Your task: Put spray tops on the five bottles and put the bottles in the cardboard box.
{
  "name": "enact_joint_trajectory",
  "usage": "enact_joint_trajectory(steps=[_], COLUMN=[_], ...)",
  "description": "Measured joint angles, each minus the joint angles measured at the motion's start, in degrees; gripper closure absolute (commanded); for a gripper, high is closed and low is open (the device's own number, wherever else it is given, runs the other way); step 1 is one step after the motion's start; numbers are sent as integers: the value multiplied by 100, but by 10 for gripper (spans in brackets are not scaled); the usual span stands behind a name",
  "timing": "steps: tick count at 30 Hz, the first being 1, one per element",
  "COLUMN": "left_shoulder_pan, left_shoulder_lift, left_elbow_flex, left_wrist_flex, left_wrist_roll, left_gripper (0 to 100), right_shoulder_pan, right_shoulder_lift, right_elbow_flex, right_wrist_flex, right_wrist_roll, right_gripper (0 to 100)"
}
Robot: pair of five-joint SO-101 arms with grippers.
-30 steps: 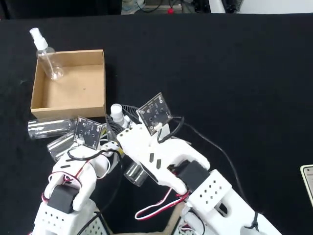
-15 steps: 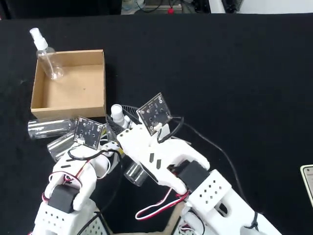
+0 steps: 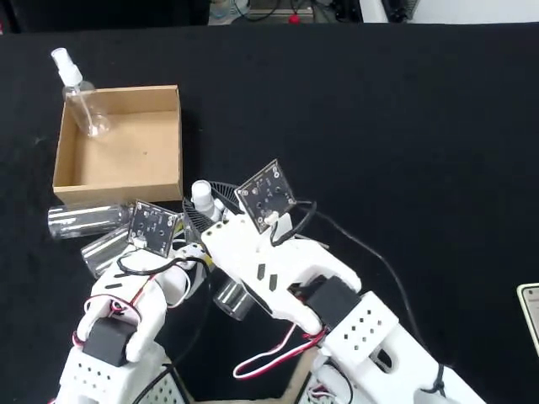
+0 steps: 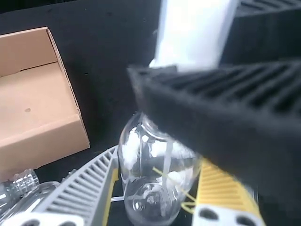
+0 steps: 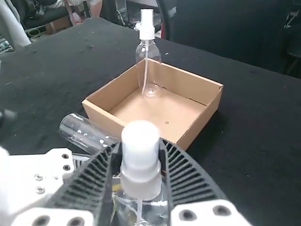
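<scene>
left gripper (image 4: 153,190) clamped on clear bottle (image 4: 141,157), right gripper (image 5: 140,175) pinching spray top (image 5: 140,147) on its neck, capped bottle (image 5: 147,63) standing in cardboard box (image 5: 201,115)

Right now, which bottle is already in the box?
The spray-topped bottle standing in the far corner of the cardboard box. Three other bottles lie on the table outside it, and the left gripper holds a fifth bottle.

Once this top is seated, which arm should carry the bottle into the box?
Left, probably. The left gripper clamps the bottle by its body and stands nearer the cardboard box; the right gripper grips just the spray top at the neck.
</scene>
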Motion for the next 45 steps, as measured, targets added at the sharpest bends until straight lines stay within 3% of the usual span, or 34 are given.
enact_joint_trajectory(steps=[4,15,23,28,36,45], left_shoulder_pan=[9,-18,-18,-18,-18,-18], left_shoulder_lift=[0,0,0,0,0,0], left_elbow_flex=[0,-9,-9,-9,-9,-220], left_wrist_flex=[0,0,0,0,0,-9], left_wrist_roll=[0,0,0,0,0,-141], left_gripper=[787,787,787,787,787,787], right_shoulder_pan=[-70,-123,-97,686,1881,2980], right_shoulder_lift=[-79,-149,-1758,-2752,-2980,-1943], right_elbow_flex=[0,9,9,9,149,1371], right_wrist_flex=[35,79,642,844,870,826], right_wrist_roll=[-9,-9,-9,-18,-9,-18], right_gripper=[828,839,851,991,954,955])
